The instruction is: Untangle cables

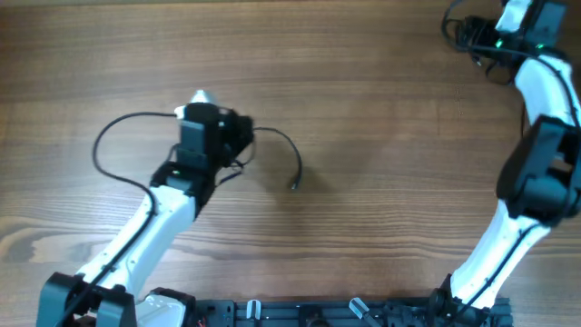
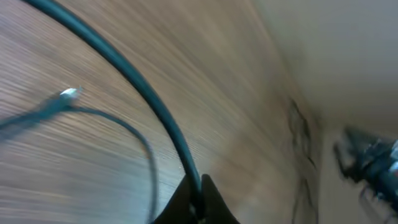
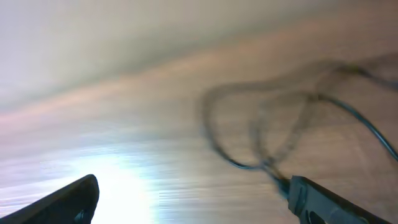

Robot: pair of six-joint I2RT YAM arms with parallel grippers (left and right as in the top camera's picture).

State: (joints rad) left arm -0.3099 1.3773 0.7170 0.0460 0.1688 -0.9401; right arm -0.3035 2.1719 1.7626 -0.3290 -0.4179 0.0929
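Overhead shows your left pincer (image 1: 201, 102) pinched on one cable (image 2: 146, 96) at mid-left of the surface (image 1: 381, 109), probably to draw it free, while your right pincer (image 3: 193, 186) gapes wide, holding nothing, beside the other cables (image 3: 293, 124) bunched at the far right corner.

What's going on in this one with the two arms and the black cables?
The left gripper is pinched shut on one thin black cable above the wooden table. A second cable's silvery plug tip lies free nearby. The right gripper stands open at the table's far right corner, right by a knotted cable bundle and gripping nothing. The untangling looks only partly done.
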